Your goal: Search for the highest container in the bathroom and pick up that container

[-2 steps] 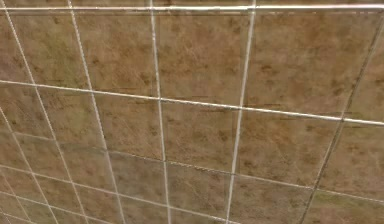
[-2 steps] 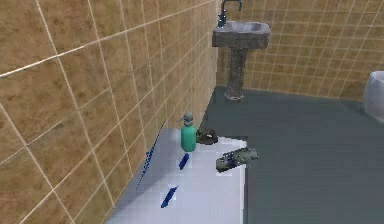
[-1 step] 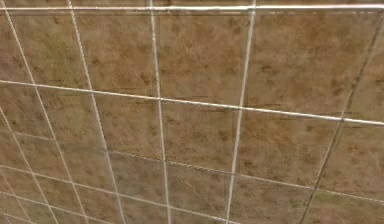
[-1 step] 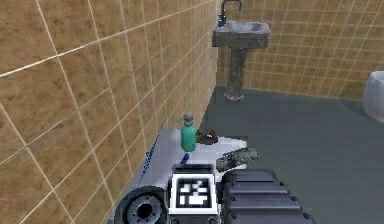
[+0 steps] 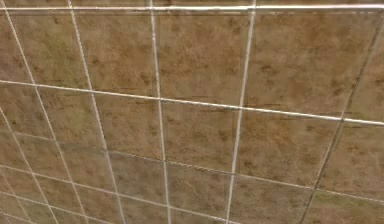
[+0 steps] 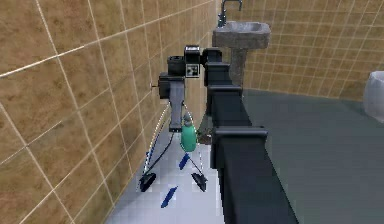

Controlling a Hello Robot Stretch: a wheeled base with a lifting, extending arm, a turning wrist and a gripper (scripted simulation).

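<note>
While my forward view faces a brown tiled wall [image 5: 200, 120] close up, the arm side view gives me what matters: my arm [image 6: 238, 140] reaches out along the tiles, and at its far end my tool [image 6: 174, 182] hangs down before a pale surface [image 6: 135, 203] that runs beside them. A small teal thing [image 6: 187, 135], rounded below and narrower above, shows between the two thin fingers [image 6: 148, 178]. By shape and colour I take it for the container I am after, though it is too small to be sure. With the pale surface right behind it, I cannot tell whether the tool holds it, nor whether the thing rests on the surface or hangs free. Farther along the wall stands a grey sink [image 6: 243, 38] with a dark tap [image 6: 228, 12], well apart from the tool, and the dark floor [image 6: 320, 150] lies on the arm's other side. I judge the search to be over and the grasp to be the step in hand. The next move, as I see it, calls for a sure hold and then a straight, slow lift, kept off the tiles, since the wall is near and a swing could knock the thing loose; only when it hangs clear of the surface could I count it picked up
</note>
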